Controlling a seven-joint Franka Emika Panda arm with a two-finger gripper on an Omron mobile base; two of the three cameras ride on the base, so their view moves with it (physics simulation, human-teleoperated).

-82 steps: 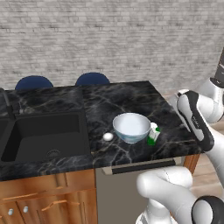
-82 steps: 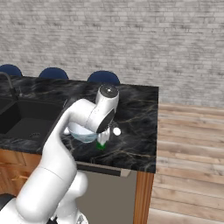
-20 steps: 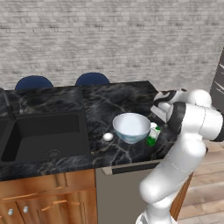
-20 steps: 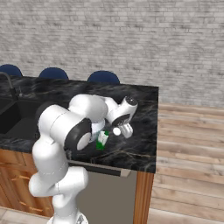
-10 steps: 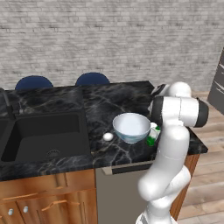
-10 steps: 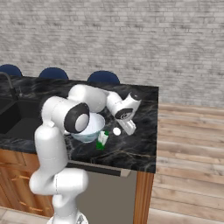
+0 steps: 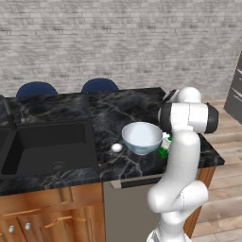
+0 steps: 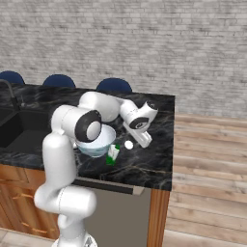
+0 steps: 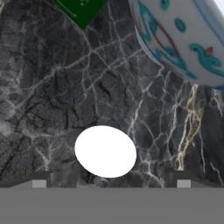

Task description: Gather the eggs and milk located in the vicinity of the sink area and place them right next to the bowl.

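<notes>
The bowl (image 7: 142, 137) (image 8: 96, 143) stands on the black marble counter (image 7: 118, 111), right of the sink (image 7: 47, 146). The milk (image 8: 113, 153) (image 7: 164, 144) stands upright close against the bowl's right side; its green part (image 9: 81, 8) is at the top of the hand view. One egg (image 8: 129, 144) (image 9: 105, 151) lies just right of the milk. My gripper (image 8: 137, 141) (image 9: 111, 180) is open, low over this egg, with a fingertip on either side and not touching it. Another egg (image 7: 116, 148) lies left of the bowl.
The counter's right edge (image 8: 169, 144) drops to a wooden floor (image 8: 207, 159). Three blue chairs (image 7: 99, 85) stand behind the counter, against a brick wall. A dark faucet (image 7: 7, 111) rises at the sink's far left. My own arm (image 7: 186, 123) covers part of the milk.
The arm has swung in closer to the bowl and the hand has shifted slightly over the egg by the milk. Bowl, milk and eggs have stayed put; the jaws stayed open.
</notes>
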